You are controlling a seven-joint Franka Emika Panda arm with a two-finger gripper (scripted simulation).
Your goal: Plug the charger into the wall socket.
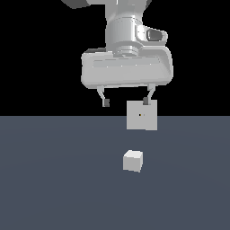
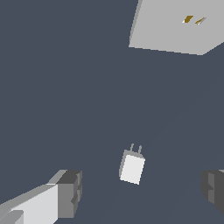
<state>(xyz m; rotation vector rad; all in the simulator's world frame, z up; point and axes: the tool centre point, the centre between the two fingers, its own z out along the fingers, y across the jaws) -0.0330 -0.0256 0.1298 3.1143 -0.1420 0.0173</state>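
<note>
The charger [image 1: 133,161] is a small off-white cube resting on the dark grey floor, near the middle of the exterior view. In the wrist view the charger [image 2: 131,167] shows two thin prongs pointing toward the wall socket [image 2: 177,27]. The wall socket [image 1: 142,115] is a pale grey square plate standing upright behind the cube, with small dark slots at its centre. My gripper [image 1: 126,101] hangs open well above the cube, holding nothing. One fingertip overlaps the plate's upper edge in the exterior view. Both dark finger pads [image 2: 70,193] flank the charger in the wrist view.
The dark grey floor [image 1: 54,179] stretches across the lower half of the exterior view, under a black background. Nothing else stands on it.
</note>
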